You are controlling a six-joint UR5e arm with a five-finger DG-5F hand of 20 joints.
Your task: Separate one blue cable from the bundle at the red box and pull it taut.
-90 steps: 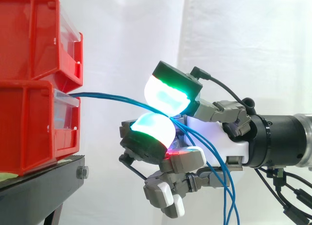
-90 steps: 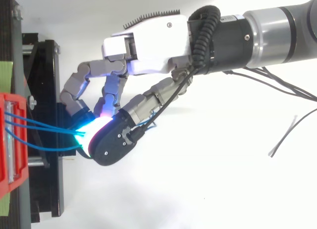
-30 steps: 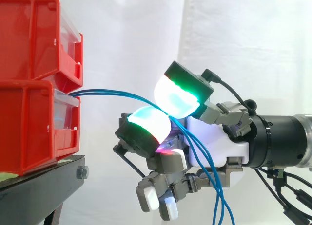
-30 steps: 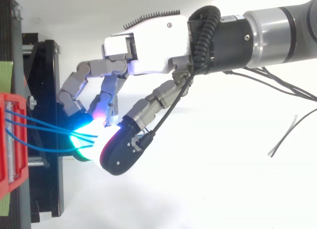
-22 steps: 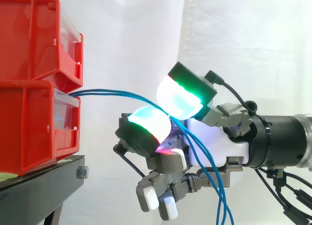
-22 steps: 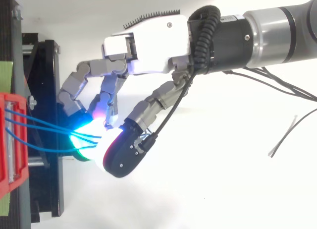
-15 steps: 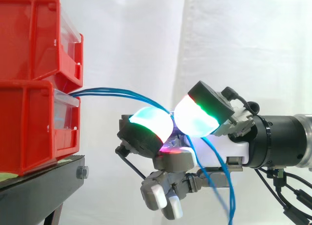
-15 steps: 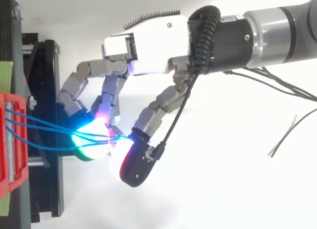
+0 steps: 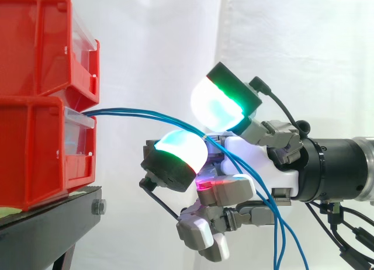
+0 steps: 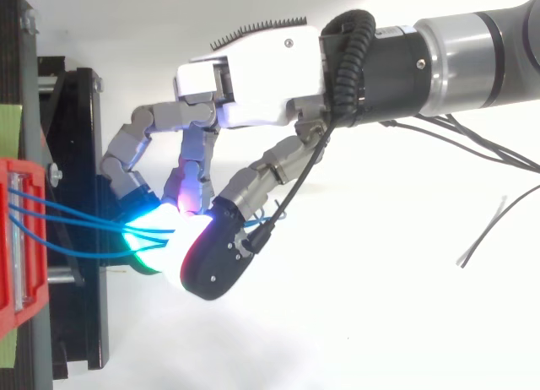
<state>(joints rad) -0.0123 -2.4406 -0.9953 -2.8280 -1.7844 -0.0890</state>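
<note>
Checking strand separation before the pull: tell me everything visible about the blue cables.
The blue cables are thin, smooth, plastic-looking strands, at least three of them. They leave the front of the lower red bin, fanned apart there in the top view, and converge at the hand. They arc over the lower glowing pad, pass under the upper one, cross the palm and hang slack below. All run together between the pads; none looks taut.

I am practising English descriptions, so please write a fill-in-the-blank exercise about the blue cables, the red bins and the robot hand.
The thin blue cables leave the ___ red plastic bin. That bin rests on a ___ stand. Past the robot's hand, the cables hang ___.
Missing words: lower; black; down.
</note>
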